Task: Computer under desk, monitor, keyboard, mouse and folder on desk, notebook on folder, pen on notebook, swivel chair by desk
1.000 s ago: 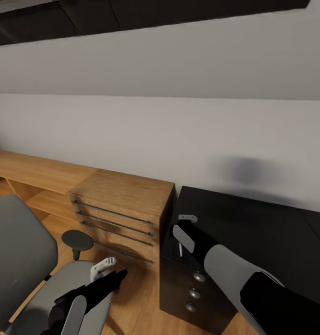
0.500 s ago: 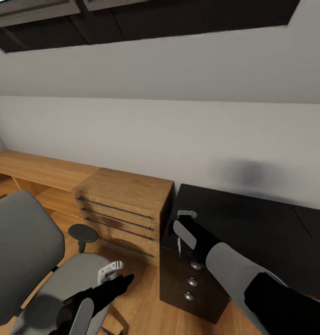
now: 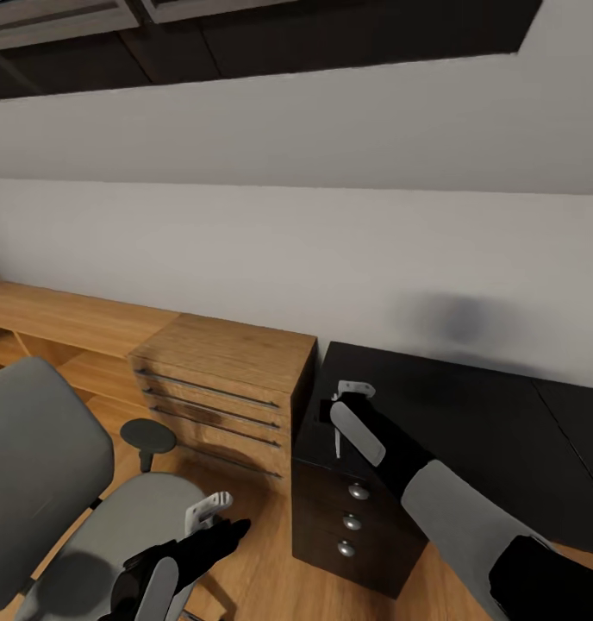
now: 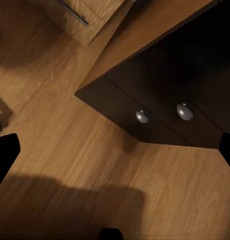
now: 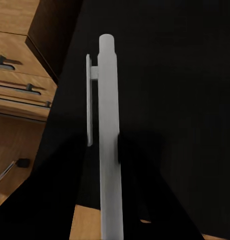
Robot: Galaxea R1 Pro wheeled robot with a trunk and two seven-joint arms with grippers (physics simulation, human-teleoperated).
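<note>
Right gripper [image 3: 344, 414] has advanced over the desk [image 3: 469, 414] corner at lower centre since a second ago, pinching the pen [image 5: 108, 145] roughly flat; left gripper [image 3: 212, 517], jaw state indeterminate, hangs lower left by the swivel chair [image 3: 46, 466]; risk: pen slipping from a thin pinch, rolling off the glossy edge.

Soft even light; wrist views dim, blurred.
</note>
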